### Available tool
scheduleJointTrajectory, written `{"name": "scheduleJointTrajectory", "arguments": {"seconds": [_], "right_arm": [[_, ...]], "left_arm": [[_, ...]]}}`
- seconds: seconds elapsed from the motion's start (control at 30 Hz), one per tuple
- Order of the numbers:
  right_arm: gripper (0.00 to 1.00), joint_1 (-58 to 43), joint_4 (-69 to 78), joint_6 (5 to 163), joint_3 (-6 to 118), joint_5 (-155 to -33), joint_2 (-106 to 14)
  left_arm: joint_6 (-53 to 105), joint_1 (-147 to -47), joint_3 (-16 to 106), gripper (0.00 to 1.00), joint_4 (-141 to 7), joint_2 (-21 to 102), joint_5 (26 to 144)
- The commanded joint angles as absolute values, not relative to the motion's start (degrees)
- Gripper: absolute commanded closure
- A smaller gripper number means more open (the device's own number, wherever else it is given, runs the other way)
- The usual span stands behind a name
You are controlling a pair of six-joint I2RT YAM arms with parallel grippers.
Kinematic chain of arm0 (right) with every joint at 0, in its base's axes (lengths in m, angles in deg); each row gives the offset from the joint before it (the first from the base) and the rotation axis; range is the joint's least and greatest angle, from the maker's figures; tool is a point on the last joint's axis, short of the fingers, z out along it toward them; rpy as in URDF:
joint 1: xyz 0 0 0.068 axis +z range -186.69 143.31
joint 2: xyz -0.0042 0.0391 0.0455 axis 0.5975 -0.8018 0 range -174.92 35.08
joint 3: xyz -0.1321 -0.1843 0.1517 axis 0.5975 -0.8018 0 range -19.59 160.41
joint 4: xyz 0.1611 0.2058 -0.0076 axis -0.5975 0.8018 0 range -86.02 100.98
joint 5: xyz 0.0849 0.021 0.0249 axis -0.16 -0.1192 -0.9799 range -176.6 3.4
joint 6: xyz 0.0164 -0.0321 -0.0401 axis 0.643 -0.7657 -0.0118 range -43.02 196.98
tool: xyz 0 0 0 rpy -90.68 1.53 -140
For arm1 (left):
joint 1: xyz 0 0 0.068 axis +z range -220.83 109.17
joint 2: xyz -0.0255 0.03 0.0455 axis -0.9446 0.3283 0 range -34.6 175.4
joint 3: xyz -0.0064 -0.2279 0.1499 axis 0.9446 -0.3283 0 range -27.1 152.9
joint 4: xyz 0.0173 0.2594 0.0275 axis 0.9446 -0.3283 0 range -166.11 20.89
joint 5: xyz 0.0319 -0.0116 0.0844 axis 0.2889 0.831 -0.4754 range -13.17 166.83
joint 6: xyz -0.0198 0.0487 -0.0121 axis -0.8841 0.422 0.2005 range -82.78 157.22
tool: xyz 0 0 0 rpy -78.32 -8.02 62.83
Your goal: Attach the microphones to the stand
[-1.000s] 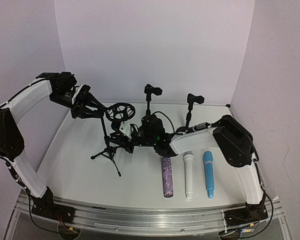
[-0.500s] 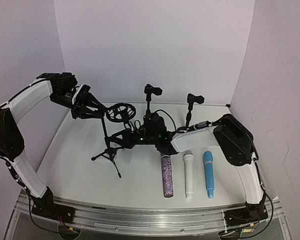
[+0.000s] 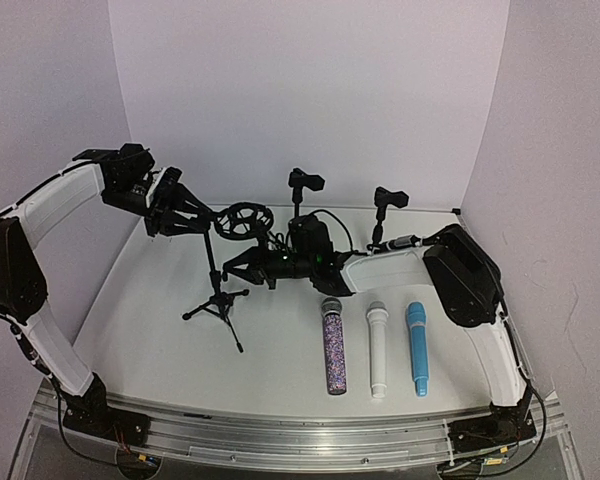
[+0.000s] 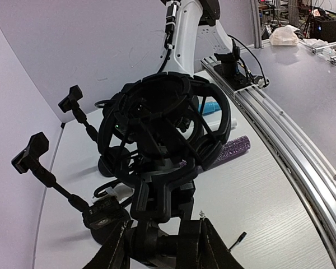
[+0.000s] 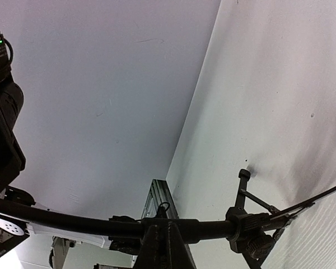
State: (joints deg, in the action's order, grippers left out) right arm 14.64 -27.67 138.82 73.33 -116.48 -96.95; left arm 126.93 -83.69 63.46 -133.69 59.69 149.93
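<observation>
White table [image 3: 280, 375] | left gripper [image 3: 205, 222] clamps shock mount [image 3: 245, 222] | right gripper [image 3: 235, 268] closed, seemingly on stand pole [image 3: 217, 283] | microphones [image 3: 377, 350] lying loose

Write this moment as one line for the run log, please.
left gripper: shut on shock mount | right gripper: shut on stand pole | purple glitter microphone, white microphone, light blue microphone: on table, none attached

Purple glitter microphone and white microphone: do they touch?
Apart. The top view shows a strip of bare table between the purple glitter microphone and the white microphone.
</observation>
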Motion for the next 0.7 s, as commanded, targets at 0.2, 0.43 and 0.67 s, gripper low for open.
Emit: {"name": "scheduleJointTrajectory", "arguments": {"seconds": [0.2,0.43,0.67], "right_arm": [[1.0,14.46,-22.46,155.34,76.04,-119.85,-100.1],[0.89,12.77,-20.43,142.01,76.99,-119.53,-95.95],[0.52,12.5,-19.66,107.19,68.93,-113.04,-86.61]], "left_arm": [[123.35,-83.7,62.02,1.0,-124.75,57.45,149.92],[123.97,-83.61,62.12,1.0,-126.19,57.43,150.1],[124.5,-83.66,62.34,1.0,-127.7,57.63,151.14]]}}
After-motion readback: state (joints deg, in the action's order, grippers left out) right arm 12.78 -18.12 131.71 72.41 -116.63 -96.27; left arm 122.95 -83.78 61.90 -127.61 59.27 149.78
